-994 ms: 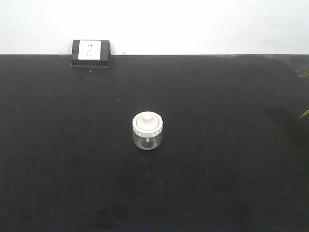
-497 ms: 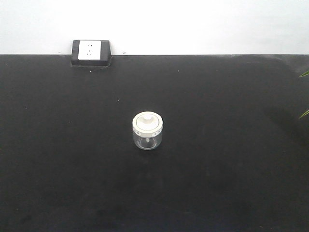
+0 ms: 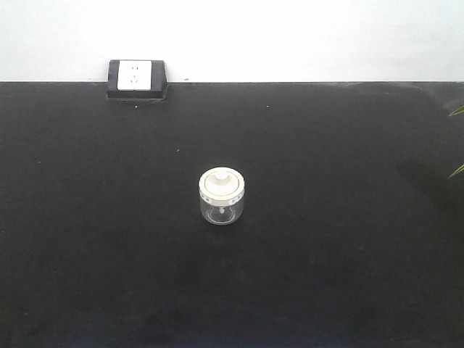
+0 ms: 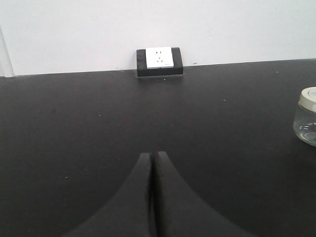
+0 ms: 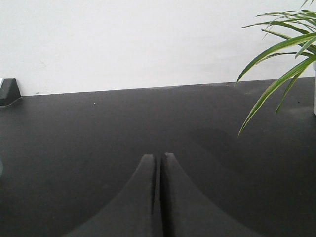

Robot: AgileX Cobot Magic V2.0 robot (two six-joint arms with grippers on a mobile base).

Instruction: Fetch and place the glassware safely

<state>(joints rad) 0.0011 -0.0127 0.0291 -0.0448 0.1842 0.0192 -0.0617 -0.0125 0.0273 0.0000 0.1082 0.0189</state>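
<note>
1. No brand or readable text showed anywhere; the tiny dark marks round the lid rim were too small to read.
2. The glass jar [image 3: 222, 196] stood upright near the middle of the front-facing frame on the black tabletop [image 3: 348, 239], its cream-white lid [image 3: 222, 183] seated on top with a central knob.
3. A white wall socket [image 3: 135, 75] in a black housing sat at the upper left of that frame, at the table's back edge against the white wall [image 3: 304, 36]; no printing could be made out on it.
4. No arm appeared in the front-facing view.
5. The left gripper [image 4: 152, 160] entered from the bottom centre of its wrist view, held low and about level over the tabletop, pointed toward the socket; its two black fingers [image 4: 143, 170] were pressed together with only a hairline seam between them, holding nothing.
6. In that left wrist view the jar sat at the right edge of the frame, partly cut off, well apart from the fingertips and slightly farther up the frame.
7. The right gripper [image 5: 157, 159] rose from the bottom centre of its wrist view, low over the table, jaws closed to a thin slit and empty.
8. Striped green plant leaves [image 5: 279, 54] hung in the upper right of the right wrist view, clear of the gripper.
9. The jar did not clearly show in the right wrist view.
</note>
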